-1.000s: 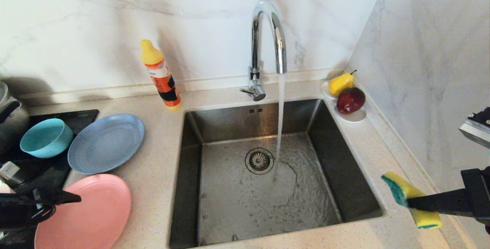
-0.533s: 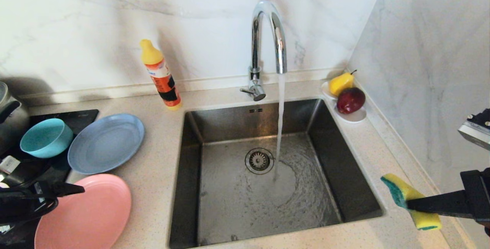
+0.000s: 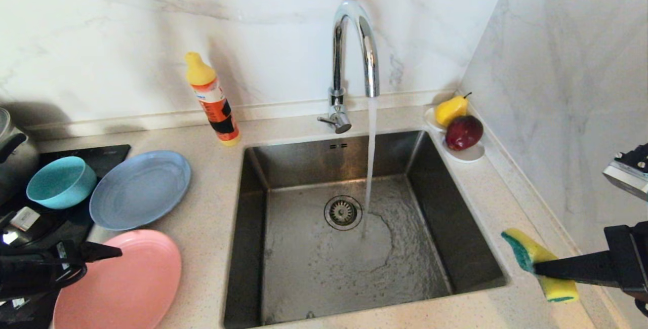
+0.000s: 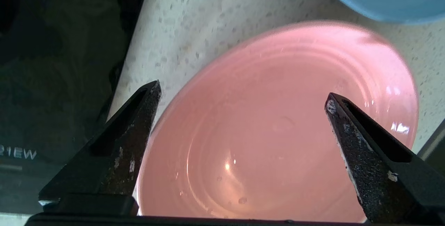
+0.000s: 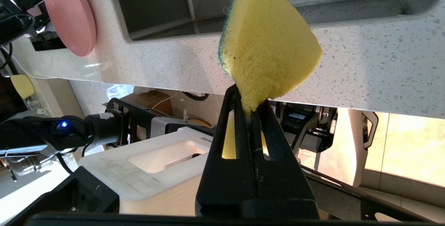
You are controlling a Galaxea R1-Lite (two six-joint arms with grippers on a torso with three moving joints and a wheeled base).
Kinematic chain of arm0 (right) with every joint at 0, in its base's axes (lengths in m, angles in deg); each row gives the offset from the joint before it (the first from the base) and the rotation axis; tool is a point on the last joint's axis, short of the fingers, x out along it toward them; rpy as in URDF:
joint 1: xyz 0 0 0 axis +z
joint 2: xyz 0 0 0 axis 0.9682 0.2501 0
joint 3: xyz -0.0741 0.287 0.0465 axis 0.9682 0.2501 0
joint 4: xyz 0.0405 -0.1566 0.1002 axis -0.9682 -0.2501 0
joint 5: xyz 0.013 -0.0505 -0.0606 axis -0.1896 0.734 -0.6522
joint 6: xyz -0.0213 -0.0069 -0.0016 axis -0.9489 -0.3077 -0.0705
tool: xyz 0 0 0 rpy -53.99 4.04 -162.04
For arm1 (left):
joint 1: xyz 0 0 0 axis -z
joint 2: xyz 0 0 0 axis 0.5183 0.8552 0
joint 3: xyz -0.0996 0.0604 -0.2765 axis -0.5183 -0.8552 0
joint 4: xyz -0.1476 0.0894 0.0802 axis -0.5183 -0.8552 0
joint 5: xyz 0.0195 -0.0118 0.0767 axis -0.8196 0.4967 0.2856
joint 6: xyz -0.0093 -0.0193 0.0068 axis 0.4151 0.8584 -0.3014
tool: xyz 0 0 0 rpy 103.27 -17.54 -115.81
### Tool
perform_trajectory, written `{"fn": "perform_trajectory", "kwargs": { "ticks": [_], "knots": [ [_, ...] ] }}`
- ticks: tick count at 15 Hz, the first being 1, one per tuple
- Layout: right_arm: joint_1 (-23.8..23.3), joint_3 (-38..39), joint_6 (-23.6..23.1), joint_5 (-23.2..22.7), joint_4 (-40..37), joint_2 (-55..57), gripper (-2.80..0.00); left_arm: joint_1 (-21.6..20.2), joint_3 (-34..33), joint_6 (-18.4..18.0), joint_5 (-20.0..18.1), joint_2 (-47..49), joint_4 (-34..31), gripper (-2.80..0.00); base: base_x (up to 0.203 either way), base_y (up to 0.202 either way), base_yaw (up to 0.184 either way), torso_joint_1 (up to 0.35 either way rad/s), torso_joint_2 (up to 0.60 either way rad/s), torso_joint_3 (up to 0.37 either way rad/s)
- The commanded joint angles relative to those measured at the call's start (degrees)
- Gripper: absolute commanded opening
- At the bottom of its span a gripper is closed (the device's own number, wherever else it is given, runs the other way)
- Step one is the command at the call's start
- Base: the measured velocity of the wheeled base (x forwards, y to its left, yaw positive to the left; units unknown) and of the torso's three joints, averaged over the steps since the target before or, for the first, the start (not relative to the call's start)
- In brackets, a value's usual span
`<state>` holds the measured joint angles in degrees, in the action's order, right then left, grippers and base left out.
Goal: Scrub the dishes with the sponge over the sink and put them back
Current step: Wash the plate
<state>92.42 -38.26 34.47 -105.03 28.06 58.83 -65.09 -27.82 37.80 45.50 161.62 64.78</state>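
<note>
A large salmon-pink plate lies on the counter left of the sink. My left gripper hovers over the plate's left edge, open wide, with nothing between its fingers. In the left wrist view the open gripper frames the pink plate. Behind it sit a grey-blue plate and a teal bowl. My right gripper is shut on the yellow and green sponge, held above the counter at the sink's front right corner. The right wrist view shows the sponge pinched at the gripper's tips.
Water runs from the chrome faucet into the sink near the drain. An orange detergent bottle stands at the back left. A white dish with fruit sits at the back right. A black cooktop and pot are far left.
My left gripper has moved to the right, further over the pink plate, and the plate has shifted slightly right. The right gripper holds the sponge almost still.
</note>
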Motion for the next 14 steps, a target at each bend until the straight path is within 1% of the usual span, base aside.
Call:
{"fn": "perform_trajectory", "kwargs": {
  "ticks": [1, 7, 8, 11, 12, 14],
  "knots": [
    [0.0, 0.0, 0.1, -0.1, -0.1, 0.1, -2.8, 0.0, 0.0, 0.1, 0.0, 0.6, 0.4, 0.0, 0.0, 0.0, 0.0, 0.0, 0.0, 0.0],
    [-0.4, 0.0, 0.1, -0.1, -0.1, 0.3, -2.8, 0.1, -0.2, -0.7, 0.9, 2.3, 0.6, 0.0, 0.0, 0.0, 0.0, 0.0, 0.0, 0.0],
    [-0.5, 0.0, 0.1, -0.1, -0.1, 0.3, -2.8, 0.1, 0.2, -0.7, 1.8, 2.5, 0.5, -2.8, 0.0, 0.0, 0.0, 0.0, 0.0, 0.0],
    [-0.5, 0.0, 0.1, -0.1, -0.1, 0.6, -2.8, 0.9, 0.5, -1.0, 4.3, 3.1, 0.4, -2.8, 0.0, 0.0, 0.0, 0.0, 0.0, 0.0],
    [-0.5, 0.0, 0.1, -0.1, -0.1, 0.7, -2.8, 1.7, 0.6, -1.7, 6.7, 3.3, 0.4, -2.8, 0.0, 0.0, 0.0, 0.0, 0.0, 0.0],
    [-0.7, -0.2, 0.1, -0.1, -0.1, 0.8, -2.8, 3.5, 0.5, -5.0, 10.7, 4.0, 0.2, -2.8, 0.0, 0.0, 0.0, 0.0, 0.0, 0.0]
  ]
}}
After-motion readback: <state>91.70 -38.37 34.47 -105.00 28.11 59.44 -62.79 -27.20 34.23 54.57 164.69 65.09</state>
